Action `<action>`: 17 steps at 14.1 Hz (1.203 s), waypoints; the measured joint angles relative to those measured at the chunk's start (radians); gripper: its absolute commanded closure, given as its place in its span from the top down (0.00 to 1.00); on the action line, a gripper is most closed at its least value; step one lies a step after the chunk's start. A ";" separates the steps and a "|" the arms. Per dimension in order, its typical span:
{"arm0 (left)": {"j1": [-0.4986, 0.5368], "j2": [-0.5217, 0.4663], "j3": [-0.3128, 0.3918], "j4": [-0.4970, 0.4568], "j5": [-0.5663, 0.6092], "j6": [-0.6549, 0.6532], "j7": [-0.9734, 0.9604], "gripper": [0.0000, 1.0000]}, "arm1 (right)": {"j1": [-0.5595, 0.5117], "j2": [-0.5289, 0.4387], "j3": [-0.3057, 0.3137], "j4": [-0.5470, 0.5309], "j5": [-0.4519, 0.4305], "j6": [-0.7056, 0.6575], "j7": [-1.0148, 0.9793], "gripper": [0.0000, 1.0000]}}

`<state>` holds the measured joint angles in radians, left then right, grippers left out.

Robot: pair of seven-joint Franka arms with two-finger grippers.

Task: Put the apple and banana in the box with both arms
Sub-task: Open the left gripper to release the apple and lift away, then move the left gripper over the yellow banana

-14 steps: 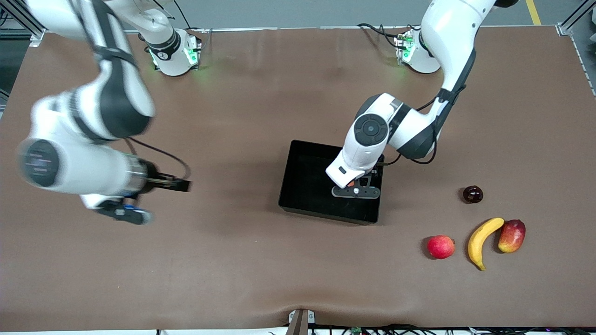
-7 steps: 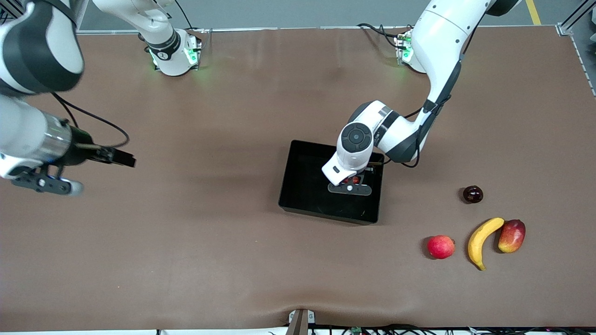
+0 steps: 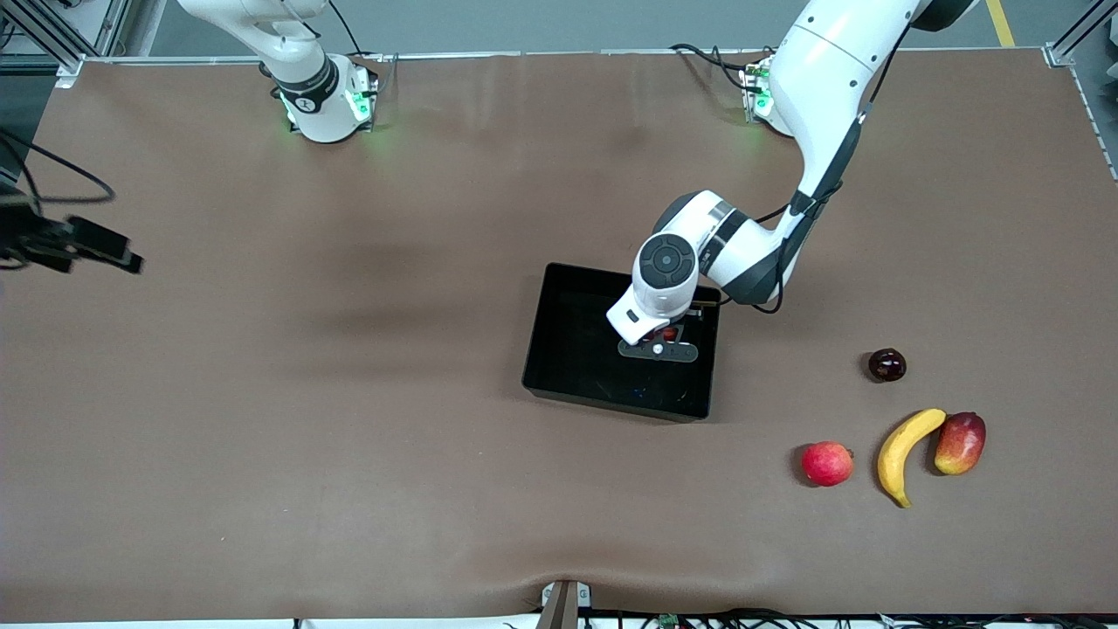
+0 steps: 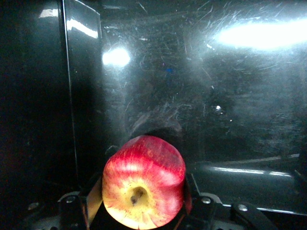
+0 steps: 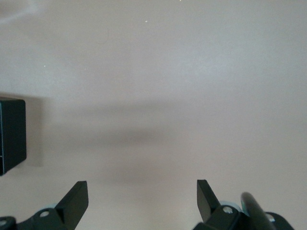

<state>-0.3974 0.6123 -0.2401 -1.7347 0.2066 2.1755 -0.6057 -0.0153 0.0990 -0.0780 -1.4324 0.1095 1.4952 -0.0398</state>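
Observation:
The black box (image 3: pixel 611 404) sits mid-table. My left gripper (image 3: pixel 657 349) is down inside it, at the end toward the left arm, shut on the apple (image 4: pixel 144 182). The apple is red with a yellow dimple and sits between the fingers (image 4: pixel 94 196); only a red sliver of it shows in the front view (image 3: pixel 668 334). I cannot tell whether it touches the box floor (image 4: pixel 216 96). The banana (image 3: pixel 904 454) lies on the table toward the left arm's end, nearer to the front camera than the box. My right gripper (image 5: pixel 141 189) is open and empty above bare table at the right arm's end.
A pinkish-red round fruit (image 3: pixel 826 463) and a red-yellow mango (image 3: pixel 960 443) lie on either side of the banana. A small dark fruit (image 3: pixel 886 364) lies between them and the box. A corner of the box (image 5: pixel 12 134) shows in the right wrist view.
My right arm has swung away toward its end of the table and has almost left the front view. My left gripper, holding the apple, has shifted slightly inside the box.

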 measured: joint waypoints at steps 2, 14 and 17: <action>0.000 0.000 0.000 0.003 0.000 0.001 -0.003 1.00 | -0.030 -0.040 0.000 -0.007 -0.001 -0.028 -0.042 1.00; 0.197 -0.092 0.010 0.329 -0.022 -0.304 0.264 1.00 | -0.039 -0.085 0.017 -0.001 -0.092 -0.092 -0.050 1.00; 0.291 -0.091 0.010 0.327 -0.031 -0.305 0.416 1.00 | -0.039 -0.085 0.017 -0.001 -0.094 -0.091 -0.050 1.00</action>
<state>-0.1061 0.5211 -0.2298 -1.4081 0.1755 1.8708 -0.1900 -0.0544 0.0144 -0.0611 -1.4334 0.0153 1.4038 -0.0902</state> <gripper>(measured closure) 0.000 0.000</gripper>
